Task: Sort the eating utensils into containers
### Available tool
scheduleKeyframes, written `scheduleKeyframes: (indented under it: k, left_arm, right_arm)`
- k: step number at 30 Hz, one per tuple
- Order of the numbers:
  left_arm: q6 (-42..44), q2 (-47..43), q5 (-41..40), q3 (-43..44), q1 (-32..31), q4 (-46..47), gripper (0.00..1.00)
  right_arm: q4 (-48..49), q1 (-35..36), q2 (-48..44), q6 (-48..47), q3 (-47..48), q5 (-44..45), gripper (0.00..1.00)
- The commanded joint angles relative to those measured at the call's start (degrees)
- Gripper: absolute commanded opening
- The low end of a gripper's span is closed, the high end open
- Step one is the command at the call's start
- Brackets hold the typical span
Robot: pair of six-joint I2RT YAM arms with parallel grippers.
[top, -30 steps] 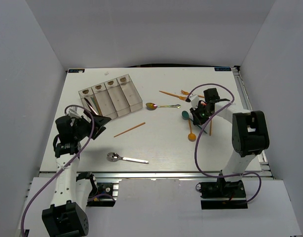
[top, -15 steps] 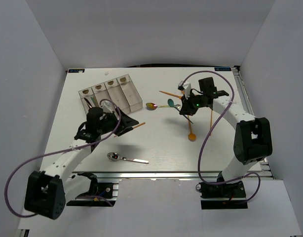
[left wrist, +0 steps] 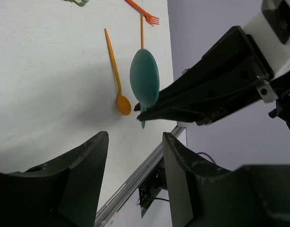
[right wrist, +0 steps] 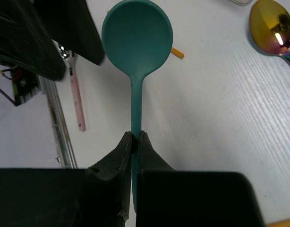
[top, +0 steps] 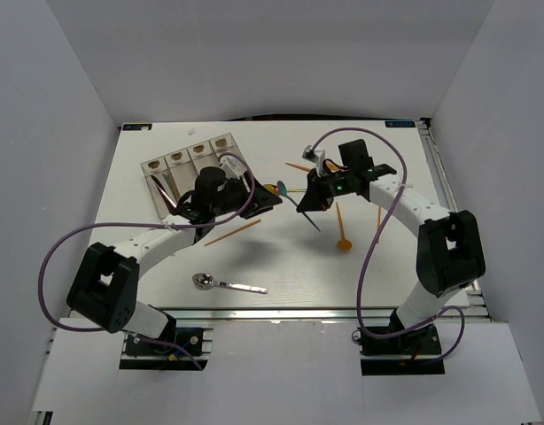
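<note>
The containers (top: 197, 173) are four clear bins in a row at the back left of the table. My right gripper (top: 306, 205) is shut on the handle of a teal spoon (top: 281, 188) and holds it above the table centre, bowl pointing left. In the right wrist view the jaws (right wrist: 135, 135) pinch the handle below the bowl (right wrist: 137, 35). My left gripper (top: 268, 200) is open and empty, just left of the spoon's bowl. In the left wrist view its fingertips (left wrist: 135, 137) stand wide apart, with the teal spoon (left wrist: 144, 78) hanging ahead of them.
An orange spoon (top: 342, 232) and orange forks (top: 330, 166) lie at the right. An orange chopstick (top: 233, 232) lies at the centre left. A silver spoon (top: 228, 285) lies near the front edge. An iridescent spoon (right wrist: 272, 28) lies under the arms.
My right gripper has lifted the teal spoon and carried it left toward the centre. My left arm has swung from the front left up to the spoon's bowl.
</note>
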Motion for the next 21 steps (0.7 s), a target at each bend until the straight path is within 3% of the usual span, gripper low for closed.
scheduleKeyframes:
  k: [1,21]
  left_arm:
    - [-0.2,1.2,-1.1,3.4,-1.3,2.1,0.6]
    - [0.8,7.2,-1.8,8.5,-3.5,1.1,0.58]
  right_arm:
    - [5.1,0.7,-2.2,5.7,0.6,-4.3,0.0]
    - [7.4,0.9,-2.5,8.2,-0.2,-5.9,0.0]
